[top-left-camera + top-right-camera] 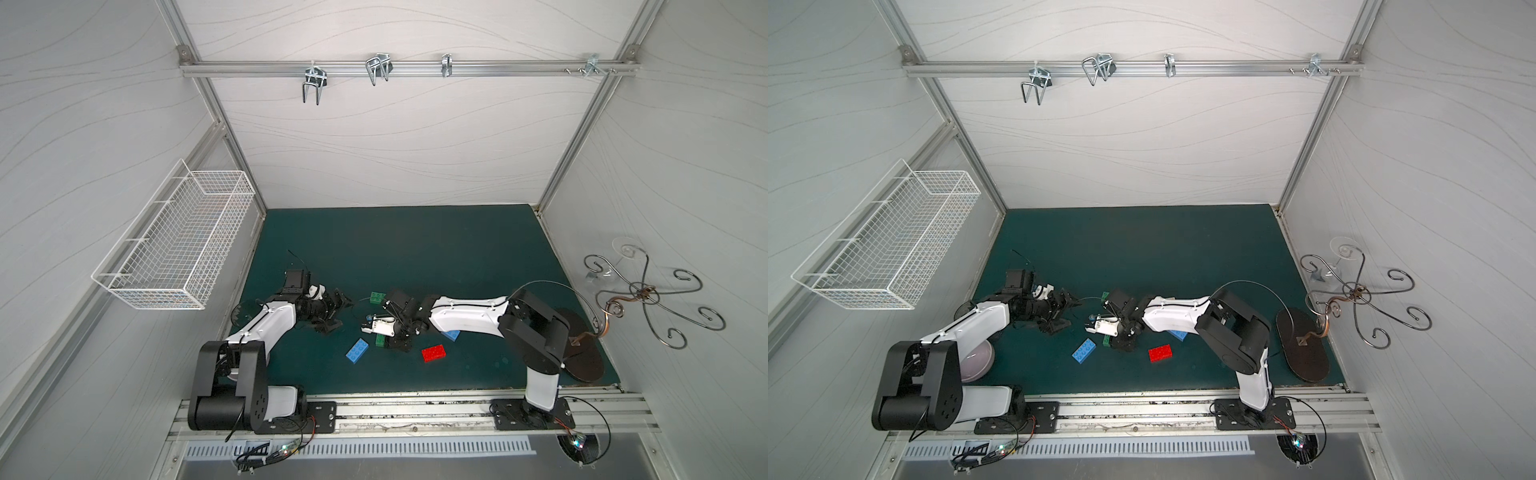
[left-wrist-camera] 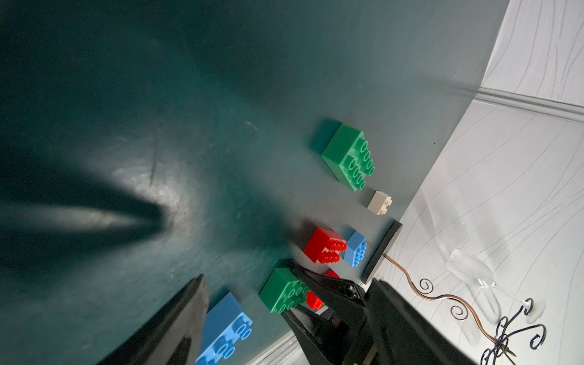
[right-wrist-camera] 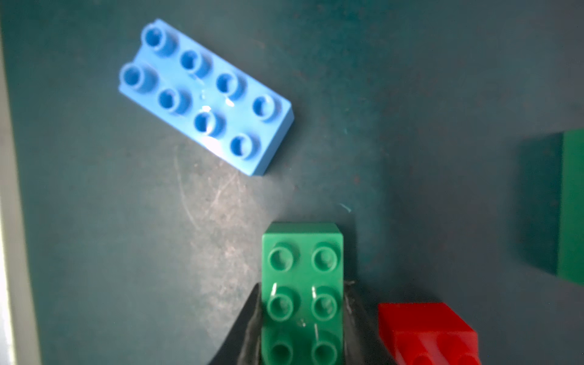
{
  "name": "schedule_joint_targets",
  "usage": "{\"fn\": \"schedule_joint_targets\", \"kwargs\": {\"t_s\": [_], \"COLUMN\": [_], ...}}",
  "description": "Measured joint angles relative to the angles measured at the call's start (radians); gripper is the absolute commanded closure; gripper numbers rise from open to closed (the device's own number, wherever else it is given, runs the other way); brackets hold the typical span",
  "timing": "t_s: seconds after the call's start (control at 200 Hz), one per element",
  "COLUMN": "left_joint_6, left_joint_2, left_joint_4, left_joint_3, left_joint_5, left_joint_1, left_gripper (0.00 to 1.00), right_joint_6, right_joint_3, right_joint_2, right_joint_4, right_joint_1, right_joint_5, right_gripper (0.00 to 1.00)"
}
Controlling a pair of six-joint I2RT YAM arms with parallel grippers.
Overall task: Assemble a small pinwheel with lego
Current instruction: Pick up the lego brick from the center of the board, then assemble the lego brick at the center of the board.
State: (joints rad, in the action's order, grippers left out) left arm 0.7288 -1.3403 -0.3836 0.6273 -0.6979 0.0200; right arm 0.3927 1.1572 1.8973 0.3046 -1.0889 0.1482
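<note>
Plastic, glossy: blue brick (image 3: 205, 94); plastic, smooth: green brick (image 3: 301, 284); mat (image 3: 94, 252) matt, scuffed, scratched.

Right arm (image 1: 469, 311) stretched low, its jaws clamped, left arm (image 1: 266, 320) low, jaws spread.

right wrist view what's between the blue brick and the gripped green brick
Just bare mat between blue brick and green brick, clear in the right wrist view.

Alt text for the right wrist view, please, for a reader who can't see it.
The right claw is shut on a green brick, studs up, gripping its two long sides. A blue eight-stud brick lies loose on the dark green mat nearby, and a red brick and a second green brick show only partly.
</note>
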Motion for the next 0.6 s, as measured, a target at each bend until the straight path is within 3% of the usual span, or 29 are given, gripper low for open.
{"fn": "schedule_joint_targets", "kwargs": {"t_s": [0.27,0.43,0.6], "left_joint_6": [0.026,0.051,0.102], "left_joint_2": [-0.045,-0.116,-0.207], "left_joint_4": [0.016,0.051,0.138], "left_joint_3": [0.035,0.125,0.177], "left_joint_5": [-0.014,-0.011,-0.009], "left_joint_1": [0.003,-0.037,-0.07], "left_gripper": [0.16,0.16,0.16], "right_joint_6": [-0.019,0.003,0.079], "right_joint_3": [0.025,0.116,0.188], "right_joint_2": [-0.089,-0.165,-0.099], "right_joint_4": [0.053,0.082,0.116], "right_joint_1": [0.037,0.187,0.349], "right_joint_5": [0.057,0.072,0.067], "right_gripper": [0.79,0.78,0.77]}}
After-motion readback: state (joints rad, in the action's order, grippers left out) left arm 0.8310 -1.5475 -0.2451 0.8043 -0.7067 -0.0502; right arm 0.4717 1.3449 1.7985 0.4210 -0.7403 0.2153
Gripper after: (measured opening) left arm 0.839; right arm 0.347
